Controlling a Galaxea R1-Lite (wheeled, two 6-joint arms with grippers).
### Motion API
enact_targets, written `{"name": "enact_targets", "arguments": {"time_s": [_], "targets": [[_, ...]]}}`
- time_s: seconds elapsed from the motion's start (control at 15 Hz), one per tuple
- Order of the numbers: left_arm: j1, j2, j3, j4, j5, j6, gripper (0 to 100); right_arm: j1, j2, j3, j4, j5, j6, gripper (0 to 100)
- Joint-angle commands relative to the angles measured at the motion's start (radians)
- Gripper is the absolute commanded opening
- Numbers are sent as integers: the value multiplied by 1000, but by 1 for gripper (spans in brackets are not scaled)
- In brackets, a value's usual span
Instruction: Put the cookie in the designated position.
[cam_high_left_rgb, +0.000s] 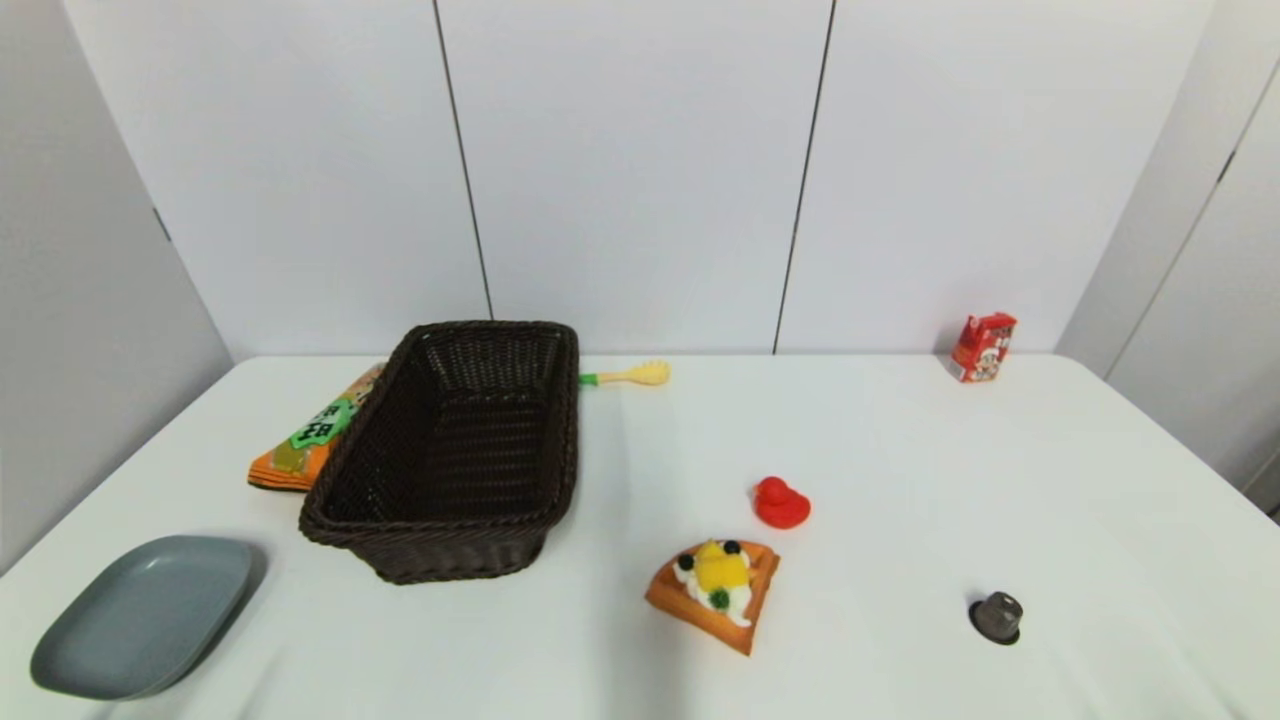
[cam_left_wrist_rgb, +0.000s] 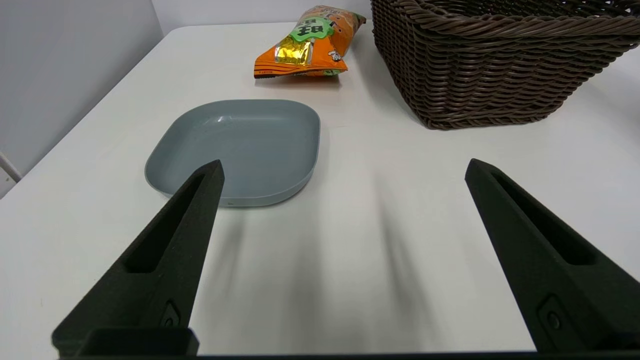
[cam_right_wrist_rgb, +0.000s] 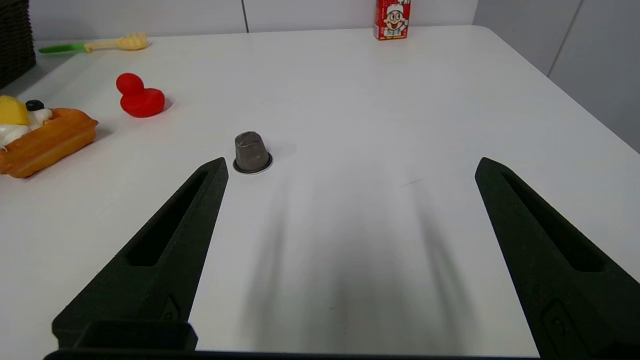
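The cookie (cam_high_left_rgb: 312, 434) is a crinkly orange bag with a green label patch; it lies flat on the table against the left side of the dark wicker basket (cam_high_left_rgb: 340, 475), partly hidden by the basket wall. In the left wrist view the cookie (cam_left_wrist_rgb: 307, 44) lies beyond the grey plate (cam_left_wrist_rgb: 295, 165). My left gripper (cam_left_wrist_rgb: 342, 167) is open, low over the table's near left part, with nothing between its fingers. My right gripper (cam_right_wrist_rgb: 350, 165) is open over the near right part, holding nothing. Neither arm shows in the head view.
A grey plate (cam_high_left_rgb: 70, 665) sits at the near left corner. An orange waffle wedge with cream and fruit (cam_high_left_rgb: 716, 592), a red duck (cam_high_left_rgb: 780, 503) and a small grey capsule (cam_high_left_rgb: 997, 616) lie to the right. A yellow spoon (cam_high_left_rgb: 630, 376) and a red carton (cam_high_left_rgb: 983, 347) stand at the back.
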Motion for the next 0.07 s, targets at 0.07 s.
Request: {"name": "enact_targets", "arguments": {"time_s": [0.07], "targets": [[0, 1, 0, 0, 0, 1, 100, 0, 0, 2, -1, 0, 0, 100]]}}
